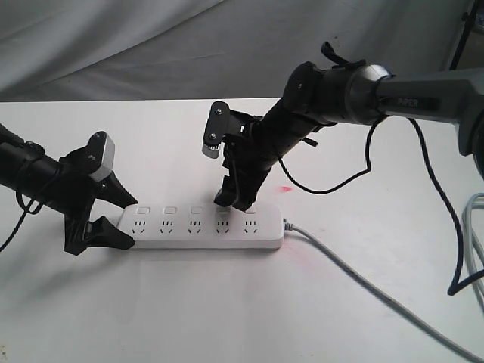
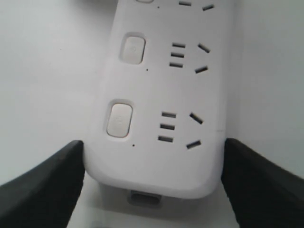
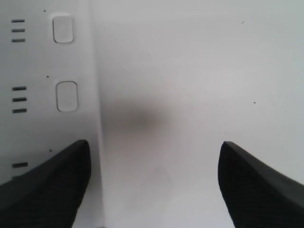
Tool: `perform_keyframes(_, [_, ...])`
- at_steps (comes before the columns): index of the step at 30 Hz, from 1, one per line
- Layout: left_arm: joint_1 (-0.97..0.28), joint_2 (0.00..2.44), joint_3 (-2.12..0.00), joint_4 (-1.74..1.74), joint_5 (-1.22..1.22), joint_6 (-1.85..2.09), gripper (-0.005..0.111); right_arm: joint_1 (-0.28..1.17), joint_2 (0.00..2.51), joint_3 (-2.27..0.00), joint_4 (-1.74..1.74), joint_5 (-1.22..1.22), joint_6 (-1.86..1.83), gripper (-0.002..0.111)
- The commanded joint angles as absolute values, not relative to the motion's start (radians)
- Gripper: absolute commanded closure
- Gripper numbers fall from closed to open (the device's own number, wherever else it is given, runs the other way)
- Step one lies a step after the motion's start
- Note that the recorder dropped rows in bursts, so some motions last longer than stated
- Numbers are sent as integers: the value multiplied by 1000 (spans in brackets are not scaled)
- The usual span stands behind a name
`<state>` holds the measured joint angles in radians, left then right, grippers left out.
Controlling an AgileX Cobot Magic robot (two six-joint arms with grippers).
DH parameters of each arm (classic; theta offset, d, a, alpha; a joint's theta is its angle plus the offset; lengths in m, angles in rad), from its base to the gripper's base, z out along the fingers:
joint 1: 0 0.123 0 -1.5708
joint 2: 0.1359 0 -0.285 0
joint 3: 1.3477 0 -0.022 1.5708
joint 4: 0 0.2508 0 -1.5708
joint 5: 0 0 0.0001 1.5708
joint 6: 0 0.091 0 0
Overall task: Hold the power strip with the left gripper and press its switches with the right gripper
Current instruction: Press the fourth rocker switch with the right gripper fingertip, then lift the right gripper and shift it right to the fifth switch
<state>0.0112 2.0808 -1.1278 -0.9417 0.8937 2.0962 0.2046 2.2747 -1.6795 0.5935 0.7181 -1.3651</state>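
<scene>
The white power strip (image 1: 200, 227) lies flat on the table, its grey cord (image 1: 355, 280) running off to the right. My left gripper (image 1: 128, 221) grips its left end, and in the left wrist view the two black fingers (image 2: 47, 185) press against both long sides of the power strip (image 2: 156, 166), so the left gripper (image 2: 153, 142) is shut on it. Switches (image 1: 169, 210) run along the far edge. My right gripper (image 1: 232, 204) hangs open over the right-hand switches. In the right wrist view one of its fingers (image 3: 47, 180) overlaps the strip edge below two switches (image 3: 66, 96); contact cannot be told.
A black cable (image 1: 333, 185) loops from the right arm to the right of the strip. A faint red spot (image 1: 283, 187) marks the table. Grey cables (image 1: 473, 227) hang at the right edge. A grey cloth (image 1: 151, 45) forms the backdrop.
</scene>
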Motion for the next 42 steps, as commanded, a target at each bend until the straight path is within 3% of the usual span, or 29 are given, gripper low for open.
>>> perform_keyframes(1, [7,2082,-1134,-961,889,2095,107,203,2259,-1672,594,760,-1372,39])
perform_keyframes(32, [7,2082,-1134,-961,889,2095,107,211,2320,-1672,422,744,-1353,39])
perform_keyframes(42, [7,2082,-1134,-961,889,2095,107,211,2293,-1672,532,770,-1368,39])
